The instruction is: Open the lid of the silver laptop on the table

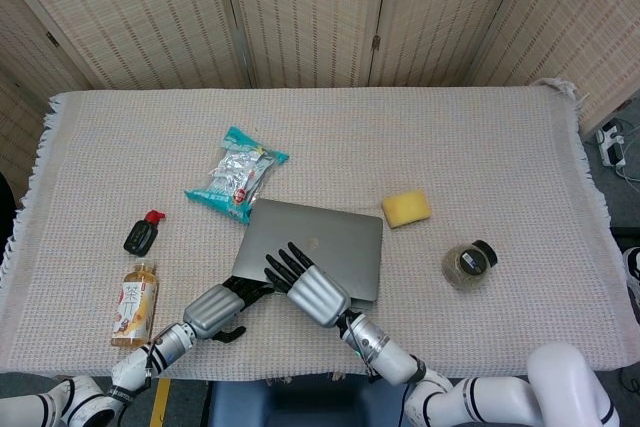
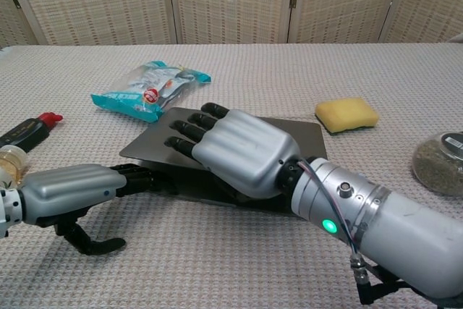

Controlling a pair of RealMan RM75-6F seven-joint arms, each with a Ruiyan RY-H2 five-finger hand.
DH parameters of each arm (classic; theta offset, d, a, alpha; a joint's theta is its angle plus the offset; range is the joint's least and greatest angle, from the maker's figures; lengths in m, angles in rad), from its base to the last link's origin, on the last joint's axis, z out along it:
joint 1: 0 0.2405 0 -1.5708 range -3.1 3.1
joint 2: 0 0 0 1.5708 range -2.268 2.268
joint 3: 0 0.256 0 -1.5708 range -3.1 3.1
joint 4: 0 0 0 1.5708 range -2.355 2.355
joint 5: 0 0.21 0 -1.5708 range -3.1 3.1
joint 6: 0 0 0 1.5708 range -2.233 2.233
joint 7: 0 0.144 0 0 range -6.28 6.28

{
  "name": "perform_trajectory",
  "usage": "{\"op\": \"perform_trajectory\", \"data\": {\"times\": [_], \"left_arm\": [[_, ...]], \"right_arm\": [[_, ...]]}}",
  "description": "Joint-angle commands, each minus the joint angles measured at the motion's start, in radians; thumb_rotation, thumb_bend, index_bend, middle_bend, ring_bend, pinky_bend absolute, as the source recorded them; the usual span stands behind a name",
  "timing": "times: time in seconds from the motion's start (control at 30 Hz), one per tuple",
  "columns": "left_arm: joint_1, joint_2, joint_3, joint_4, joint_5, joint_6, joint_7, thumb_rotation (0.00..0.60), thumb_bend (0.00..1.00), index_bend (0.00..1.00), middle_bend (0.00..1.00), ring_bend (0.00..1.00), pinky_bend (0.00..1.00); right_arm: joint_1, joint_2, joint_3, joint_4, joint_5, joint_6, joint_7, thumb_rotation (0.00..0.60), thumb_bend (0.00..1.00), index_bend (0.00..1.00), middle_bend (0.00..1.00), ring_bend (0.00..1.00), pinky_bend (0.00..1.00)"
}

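The silver laptop (image 1: 335, 242) lies at the front middle of the table, its lid (image 2: 293, 135) lifted a little along the near edge. My right hand (image 1: 310, 287) lies on top of the lid with fingers stretched flat over it (image 2: 235, 151); its thumb is hidden beneath, and the lid seems pinched there. My left hand (image 1: 215, 310) reaches in from the left, fingertips pushed into the dark gap under the lid's near-left corner (image 2: 72, 187). Its thumb hangs curled below, holding nothing.
A teal snack bag (image 1: 236, 176) lies just beyond the laptop's far-left corner. A yellow sponge (image 1: 405, 208) and a glass jar (image 1: 468, 264) sit to the right. A tea bottle (image 1: 134, 304) and a small black red-capped bottle (image 1: 143, 233) lie on the left.
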Motion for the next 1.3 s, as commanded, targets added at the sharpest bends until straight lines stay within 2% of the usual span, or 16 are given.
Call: {"op": "perform_trajectory", "data": {"times": [0.03, 0.4, 0.63, 1.1, 1.3], "left_arm": [[-0.002, 0.000, 0.002, -0.003, -0.005, 0.001, 0.009, 0.600, 0.47, 0.05, 0.06, 0.00, 0.00], [-0.007, -0.005, 0.007, -0.011, -0.029, 0.002, 0.043, 0.600, 0.47, 0.06, 0.06, 0.00, 0.00], [-0.009, -0.006, 0.011, -0.015, -0.036, 0.006, 0.047, 0.600, 0.47, 0.06, 0.06, 0.00, 0.00], [-0.013, -0.009, 0.016, -0.014, -0.045, 0.012, 0.051, 0.600, 0.47, 0.06, 0.06, 0.00, 0.00], [-0.014, -0.009, 0.018, -0.013, -0.047, 0.016, 0.054, 0.600, 0.47, 0.07, 0.06, 0.00, 0.00]], "right_arm": [[0.000, -0.003, -0.002, 0.005, 0.003, 0.001, 0.004, 0.600, 0.64, 0.00, 0.00, 0.00, 0.00], [-0.003, -0.021, -0.002, 0.043, 0.017, 0.016, 0.013, 0.600, 0.63, 0.00, 0.00, 0.00, 0.00], [-0.003, -0.030, -0.005, 0.060, 0.015, 0.020, 0.029, 0.600, 0.51, 0.00, 0.00, 0.00, 0.00], [0.002, -0.048, -0.003, 0.107, 0.019, 0.028, 0.009, 0.600, 0.51, 0.00, 0.00, 0.00, 0.00], [-0.001, -0.031, 0.015, 0.082, 0.013, 0.055, 0.019, 0.600, 0.51, 0.00, 0.00, 0.00, 0.00]]}}
